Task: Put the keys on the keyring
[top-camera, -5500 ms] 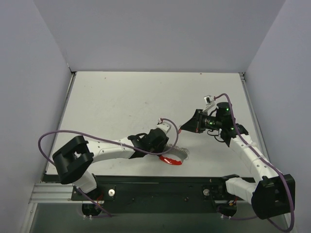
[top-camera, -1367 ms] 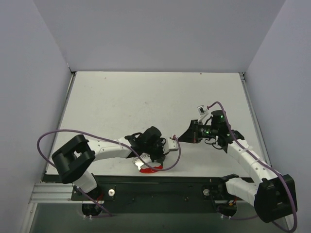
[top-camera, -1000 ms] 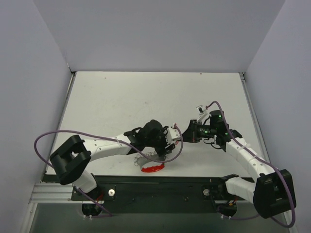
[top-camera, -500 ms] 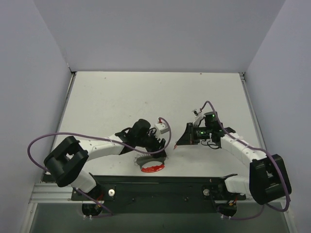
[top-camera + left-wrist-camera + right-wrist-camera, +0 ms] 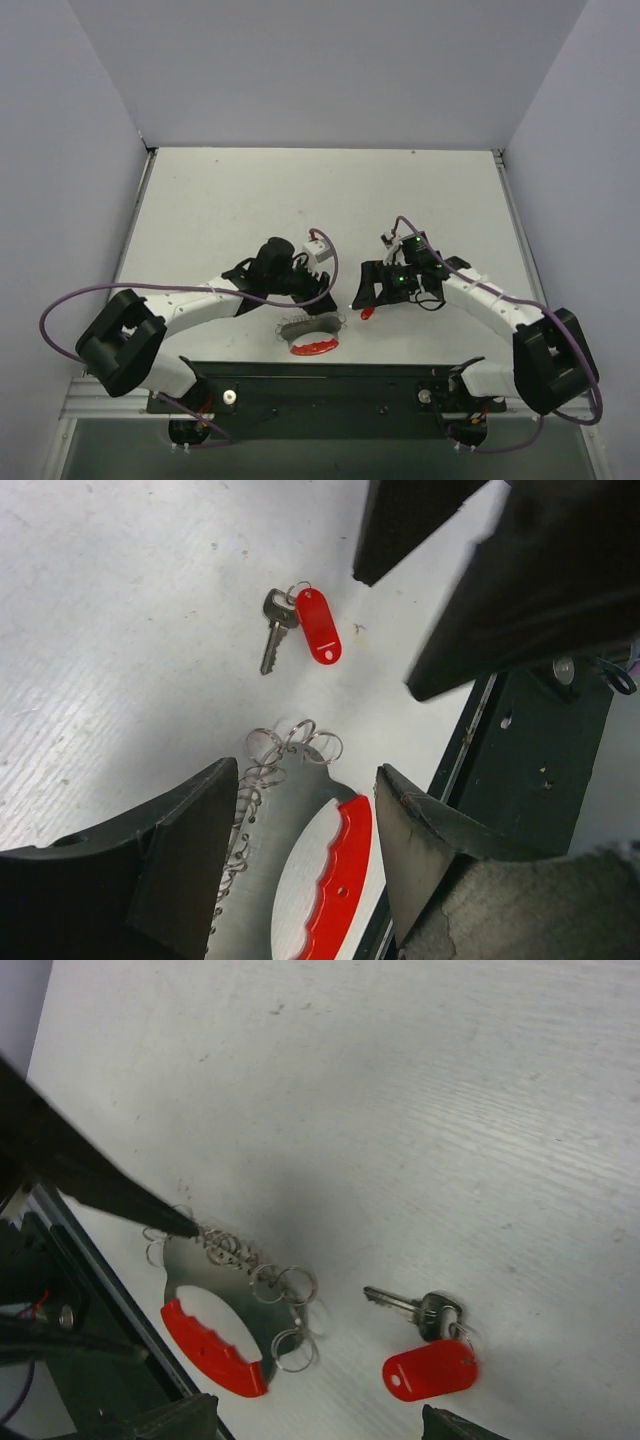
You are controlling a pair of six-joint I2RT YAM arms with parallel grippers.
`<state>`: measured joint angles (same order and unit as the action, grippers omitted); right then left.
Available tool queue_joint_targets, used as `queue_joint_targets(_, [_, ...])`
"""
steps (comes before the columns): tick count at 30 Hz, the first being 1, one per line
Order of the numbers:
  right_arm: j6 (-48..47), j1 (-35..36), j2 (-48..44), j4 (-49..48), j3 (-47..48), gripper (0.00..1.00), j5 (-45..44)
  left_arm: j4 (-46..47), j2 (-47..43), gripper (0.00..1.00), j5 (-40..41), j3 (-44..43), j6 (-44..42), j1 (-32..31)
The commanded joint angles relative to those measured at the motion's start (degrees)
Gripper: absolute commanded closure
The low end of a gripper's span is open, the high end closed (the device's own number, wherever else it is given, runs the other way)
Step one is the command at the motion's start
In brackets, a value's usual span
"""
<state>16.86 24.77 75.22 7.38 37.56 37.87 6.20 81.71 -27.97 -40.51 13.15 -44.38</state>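
Note:
The key (image 5: 412, 1310), silver with a red plastic tag (image 5: 430, 1372), lies flat on the white table, free of both grippers; it also shows as the key (image 5: 274, 638) and the key (image 5: 367, 313). The keyring (image 5: 215, 1345), a grey metal plate with a red handle and several small wire rings along one edge, lies left of it, near the table's front edge. My right gripper (image 5: 310, 1418) hovers open just above the key. My left gripper (image 5: 305, 810) is open, its fingers (image 5: 185, 855) straddling the keyring (image 5: 335, 875) from above. One left fingertip (image 5: 150, 1210) reaches the keyring's wire loops.
The black base rail (image 5: 330, 380) runs along the front edge right beside the keyring (image 5: 310, 337). The two grippers, left gripper (image 5: 325, 297) and right gripper (image 5: 360, 297), are close together. Grey walls close in the table's left, right and far sides.
My right gripper was shut on the key and has opened; the key now lies on the table. The left gripper rose and the right one came down, and the keyring stays near the front edge.

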Motion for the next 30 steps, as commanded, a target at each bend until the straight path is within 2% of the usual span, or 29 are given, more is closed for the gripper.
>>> queue_joint_targets(1, [-4.2, 6.1, -6.2, 3.1, 2.3, 0.18, -9.8, 4.6, -3.0, 0.34, -3.6, 2.0, 3.2, 3.1])
queue_joint_targets(5, [-7.7, 13.4, -4.9, 4.4, 2.2, 0.25, -18.7, 6.7, -4.5, 0.34, -5.5, 4.0, 7.4, 6.6])
queue_joint_targets(9, [-8.8, 22.0, 0.7, 4.9, 4.3, 0.32, -24.7, 9.6, -7.3, 0.34, -7.2, 6.4, 9.9, 9.0])
queue_joint_targets(13, [-9.0, 25.4, 5.9, 6.4, 7.5, 0.38, -27.4, 9.4, -9.6, 0.34, -7.1, 7.4, 10.7, 10.5])
queue_joint_targets(20, [-9.1, 27.8, 11.3, 6.3, 10.3, 0.43, -30.0, 8.3, -11.3, 0.34, -7.5, 8.4, 10.5, 11.5])
queue_joint_targets(24, [-9.4, 28.1, 15.4, 5.6, 11.7, 0.55, -29.6, 8.1, -11.8, 0.34, -7.7, 8.7, 10.4, 11.6])
queue_joint_targets(28, [-9.7, 28.2, 18.0, 4.8, 13.1, 0.60, -29.7, 7.7, -12.3, 0.34, -7.7, 9.0, 10.4, 11.7])
queue_joint_targets(30, [-9.7, 28.2, 19.5, 4.7, 13.5, 0.67, -30.0, 7.3, -12.8, 0.34, -7.6, 9.0, 10.2, 11.8])
